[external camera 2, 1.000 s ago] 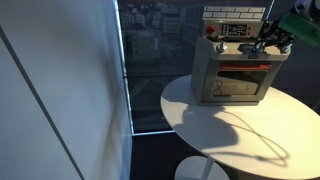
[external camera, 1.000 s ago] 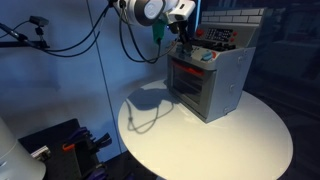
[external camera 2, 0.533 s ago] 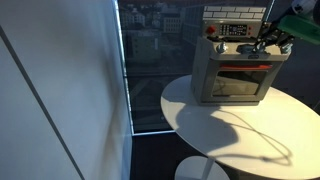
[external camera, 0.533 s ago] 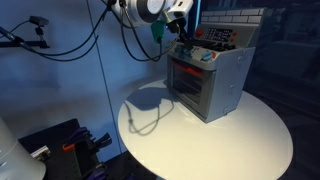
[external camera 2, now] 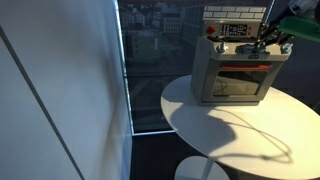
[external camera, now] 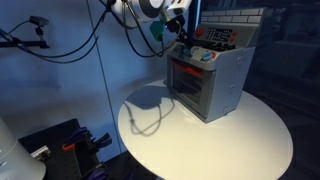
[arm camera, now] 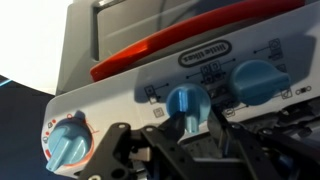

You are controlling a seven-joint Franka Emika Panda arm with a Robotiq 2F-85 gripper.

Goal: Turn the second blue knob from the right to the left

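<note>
A grey toy oven stands on a round white table. The wrist view shows its control panel with three blue knobs: one on the left, one in the middle and one on the right. My gripper is at the panel with its black fingers closed on either side of the middle blue knob's ridge. In both exterior views the gripper is pressed to the top front of the oven. Any knob further right is out of view.
An orange-red oven door handle runs above the knobs in the wrist view. The round white table carries the oven. A window and a pale wall lie beside it. Cables hang from the arm.
No clear change; the gripper stays at the oven's knob panel, and the arm's wrist has shifted only slightly.
</note>
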